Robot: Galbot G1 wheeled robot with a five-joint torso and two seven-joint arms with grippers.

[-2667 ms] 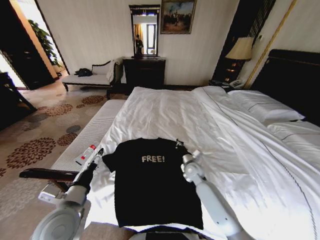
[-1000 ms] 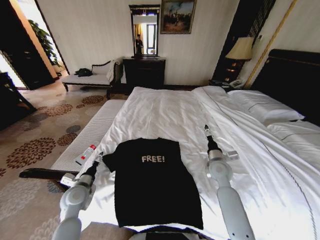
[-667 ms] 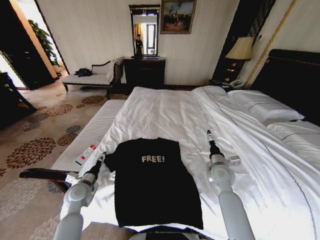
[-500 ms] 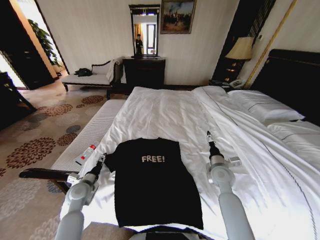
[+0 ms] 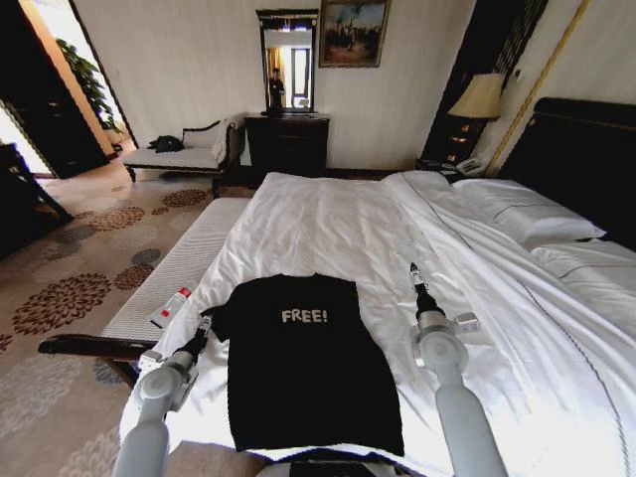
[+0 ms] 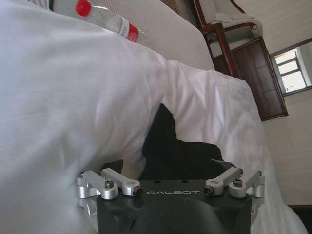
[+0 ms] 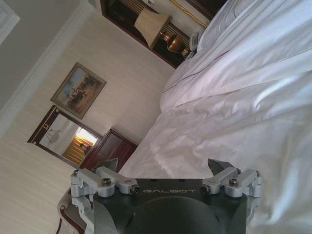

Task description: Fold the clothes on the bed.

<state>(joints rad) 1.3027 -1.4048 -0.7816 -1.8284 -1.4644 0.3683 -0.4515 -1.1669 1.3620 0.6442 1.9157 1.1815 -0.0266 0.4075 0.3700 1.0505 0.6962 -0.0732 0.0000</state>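
Observation:
The clothes are one black T-shirt (image 5: 308,368) with white "FREE!" lettering, lying flat on the white duvet near the foot of the bed (image 5: 328,219). My left gripper (image 5: 204,323) hovers right beside the shirt's left sleeve, and that sleeve (image 6: 168,146) lies just ahead of it in the left wrist view. My right gripper (image 5: 413,270) points up the bed over bare duvet, well to the right of the shirt and apart from it. The shirt's right edge runs straight with no sleeve sticking out.
A plastic bottle with a red cap (image 5: 171,306) lies on the padded bench (image 5: 174,268) left of the bed, close to my left arm. Pillows (image 5: 527,214) and the dark headboard (image 5: 586,149) are far right. Patterned carpet lies to the left.
My right gripper left the shirt's right shoulder and swung out to the right over the duvet. My left gripper came well down beside the left sleeve. The shirt has hardly shifted.

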